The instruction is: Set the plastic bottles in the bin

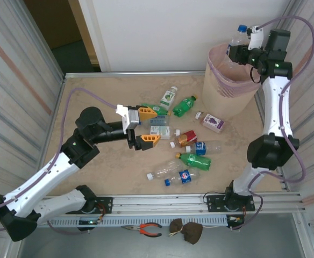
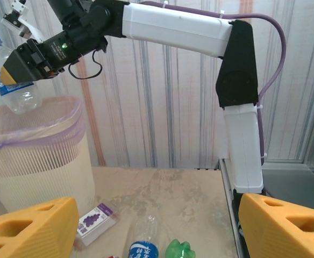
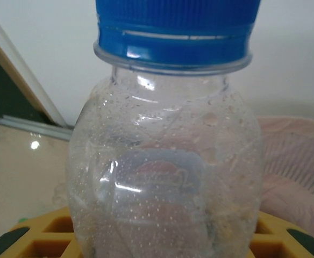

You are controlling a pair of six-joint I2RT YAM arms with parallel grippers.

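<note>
Plastic bottles (image 1: 193, 159) lie scattered on the table (image 1: 103, 172). My right gripper (image 1: 237, 52) pinches one clear bottle (image 1: 236, 37) over the bin (image 1: 221, 99), ready for dropping. My left gripper (image 1: 145, 127) hangs spread-fingered above the pile.

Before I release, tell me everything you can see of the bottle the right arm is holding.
The bottle is clear plastic with a blue screw cap and a blue-and-red label showing through. It looks empty, stands upright, cap up, over the bin's pink-lined rim, clamped around the middle between the right gripper's yellow fingers.
</note>
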